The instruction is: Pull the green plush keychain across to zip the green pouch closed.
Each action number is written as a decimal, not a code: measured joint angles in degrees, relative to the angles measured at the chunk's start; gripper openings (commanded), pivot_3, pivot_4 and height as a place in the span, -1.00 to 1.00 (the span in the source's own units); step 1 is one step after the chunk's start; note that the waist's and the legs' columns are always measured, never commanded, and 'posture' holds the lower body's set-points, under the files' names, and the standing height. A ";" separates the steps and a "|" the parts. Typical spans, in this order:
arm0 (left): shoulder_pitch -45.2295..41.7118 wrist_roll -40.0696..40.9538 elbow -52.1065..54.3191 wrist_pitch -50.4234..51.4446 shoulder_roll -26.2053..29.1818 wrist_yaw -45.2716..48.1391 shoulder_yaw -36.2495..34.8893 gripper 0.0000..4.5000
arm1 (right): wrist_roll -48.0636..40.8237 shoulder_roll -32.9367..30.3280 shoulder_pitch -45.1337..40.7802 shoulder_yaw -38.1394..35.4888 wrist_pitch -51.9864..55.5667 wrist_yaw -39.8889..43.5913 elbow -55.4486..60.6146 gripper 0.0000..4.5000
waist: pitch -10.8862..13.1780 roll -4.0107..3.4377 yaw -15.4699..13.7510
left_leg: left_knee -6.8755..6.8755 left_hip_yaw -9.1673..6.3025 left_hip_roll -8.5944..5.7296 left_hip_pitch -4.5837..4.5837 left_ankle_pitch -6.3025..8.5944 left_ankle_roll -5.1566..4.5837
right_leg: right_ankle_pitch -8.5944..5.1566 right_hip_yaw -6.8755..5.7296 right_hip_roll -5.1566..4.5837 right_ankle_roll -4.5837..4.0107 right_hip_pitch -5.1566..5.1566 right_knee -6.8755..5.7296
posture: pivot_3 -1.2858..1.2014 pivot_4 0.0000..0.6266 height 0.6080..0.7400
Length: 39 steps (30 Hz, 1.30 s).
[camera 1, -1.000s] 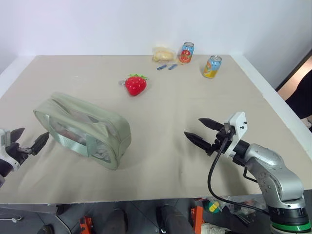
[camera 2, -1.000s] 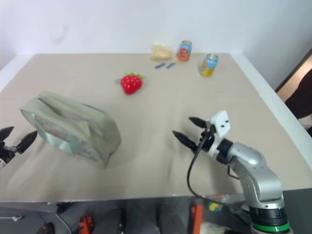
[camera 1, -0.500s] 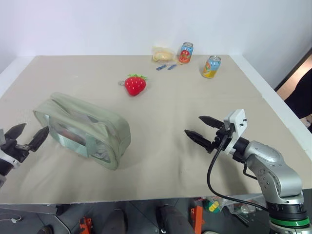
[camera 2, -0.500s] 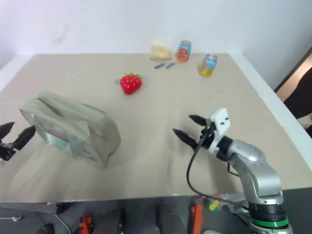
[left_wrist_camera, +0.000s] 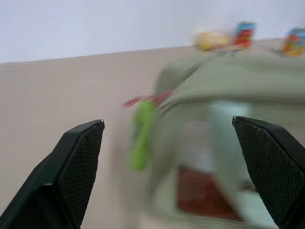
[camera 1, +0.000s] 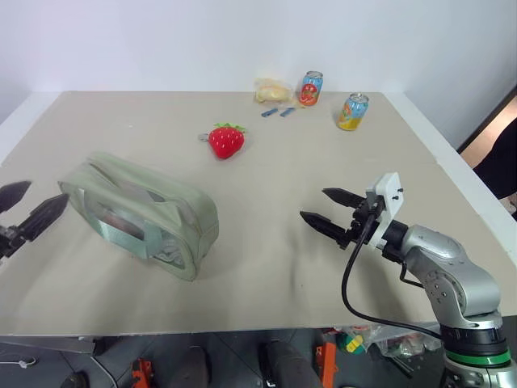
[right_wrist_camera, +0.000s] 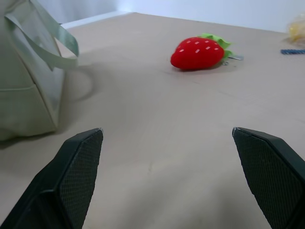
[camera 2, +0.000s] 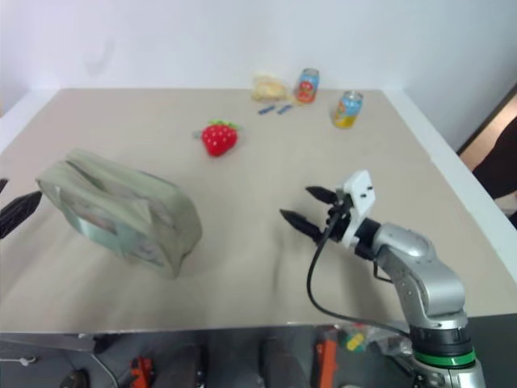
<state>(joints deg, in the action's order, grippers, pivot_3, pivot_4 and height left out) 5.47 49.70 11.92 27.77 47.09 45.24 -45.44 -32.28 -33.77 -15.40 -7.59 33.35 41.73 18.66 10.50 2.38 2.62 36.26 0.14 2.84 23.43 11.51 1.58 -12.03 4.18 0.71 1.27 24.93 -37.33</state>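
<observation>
Pouch [camera 1: 141, 214]: lies on the worktop [camera 1: 323, 153] toward its left side, long axis slanting away from the near edge; strap over the near face. Whether the zip is open or closed cannot be told.

Keychain [left_wrist_camera: 140, 136]: lime-green charm hanging at the pouch's left end, blurred in the left wrist view; nothing grips it.

Left end effector [camera 1: 24, 210]: jaws spread wide, empty, just beside the pouch's left end, not touching.

Right end effector [camera 1: 327, 214]: jaws spread wide, empty, well apart from the pouch on the right.

Also present: strawberry plush [camera 1: 226, 141]; two cans [camera 1: 311, 88] at the far edge.

Progress, judged: not started. Remaining: grasp the keychain, pull it across, likely steadying the pouch.
</observation>
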 measured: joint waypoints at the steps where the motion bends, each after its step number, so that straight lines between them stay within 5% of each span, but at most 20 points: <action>1: -1.39 2.01 1.51 1.46 1.46 0.16 -0.01 0.99 | -0.24 -0.05 -0.48 0.19 0.50 0.25 0.13 1.00 | 0.00 0.00 -0.03 | 0.00 -0.01 0.00 0.00 0.00 0.00 | 0.00 -0.01 0.00 0.00 0.00 0.00 | 0.03 -0.52 1.00; 12: -11.30 12.17 5.94 10.59 12.56 6.60 2.41 0.99 | -12.19 -2.38 -5.65 0.00 12.49 1.41 5.32 1.00 | 0.04 -0.06 0.24 | -0.14 0.01 0.02 -0.03 0.02 -0.03 | -0.06 0.01 0.10 -0.10 0.10 -0.10 | 0.03 -0.52 1.00; 16: -12.86 8.59 4.09 9.25 13.60 12.15 7.08 0.99 | -17.24 -6.21 -6.48 0.29 12.59 10.91 6.10 1.00 | 0.09 -0.15 0.14 | -0.12 0.02 0.00 -0.03 0.02 -0.03 | -0.06 0.01 0.09 -0.10 0.09 -0.10 | 0.03 -0.52 1.00; 24: -21.37 3.88 -1.14 7.38 19.45 25.19 16.37 0.99 | -9.45 -11.83 -9.56 5.42 0.25 27.28 0.99 1.00 | 0.11 -0.11 0.21 | 0.02 0.07 0.02 0.02 0.02 -0.03 | -0.05 0.01 0.09 -0.08 0.13 -0.11 | 0.03 -0.52 1.00; 32: -20.14 0.04 -1.72 5.75 23.35 36.61 17.40 0.99 | -5.58 -12.36 -7.28 5.53 -3.96 29.12 -0.90 1.00 | 0.15 -0.19 0.14 | -0.09 0.06 0.00 0.08 0.06 -0.07 | -0.17 -0.01 0.08 -0.18 0.28 -0.33 | 0.03 -0.52 1.00; 39: -21.58 -10.02 -3.61 -5.74 22.14 42.91 26.92 0.99 | -5.65 -11.24 -7.45 5.68 -4.06 27.65 -0.59 1.00 | 0.15 -0.19 0.12 | 0.12 0.06 0.00 -0.01 0.04 -0.06 | -0.18 0.00 0.09 -0.20 0.28 -0.68 | 0.03 -0.52 1.00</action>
<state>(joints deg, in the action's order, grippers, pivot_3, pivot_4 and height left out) -16.11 39.67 8.31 22.03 69.22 88.15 -18.52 -37.93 -45.01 -22.86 -1.91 29.29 69.39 18.08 10.64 2.19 2.74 36.38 0.19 2.84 23.42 11.55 1.52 -12.21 4.18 0.80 1.07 25.21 -38.01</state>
